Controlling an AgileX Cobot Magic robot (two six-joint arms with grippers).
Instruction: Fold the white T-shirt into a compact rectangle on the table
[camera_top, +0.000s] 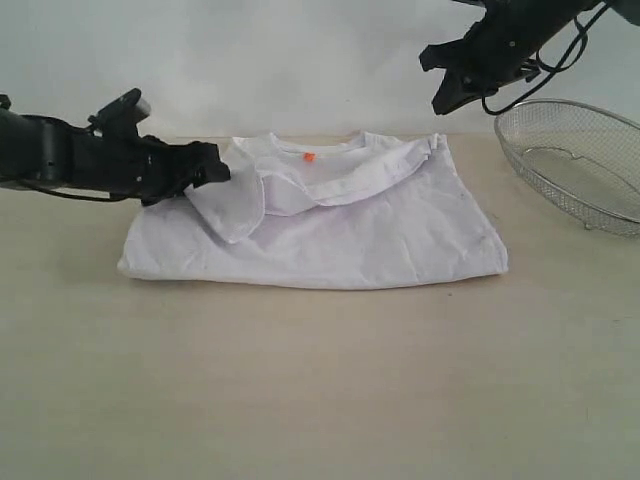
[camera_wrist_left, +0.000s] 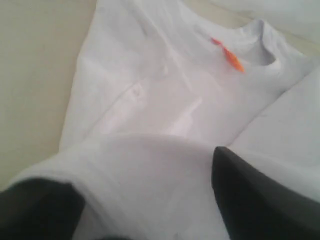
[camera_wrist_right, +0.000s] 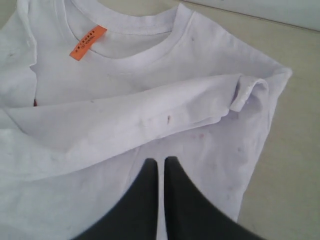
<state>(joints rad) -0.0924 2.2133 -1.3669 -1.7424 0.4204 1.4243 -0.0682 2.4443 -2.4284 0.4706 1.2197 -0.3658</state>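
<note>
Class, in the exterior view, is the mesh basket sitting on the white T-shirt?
No, the mesh basket stands on the table beside the white T-shirt, apart from it.

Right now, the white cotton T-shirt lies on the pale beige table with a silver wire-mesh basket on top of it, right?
No. The silver wire-mesh basket stands on the pale beige table beside the white cotton T-shirt, not on it; the exterior view shows this.

Looking across the table (camera_top: 300, 400) from slightly above in the exterior view, peering closely at the white T-shirt (camera_wrist_left: 150, 100) in both wrist views, sharing the orange neck tag (camera_wrist_right: 88, 42).
</note>
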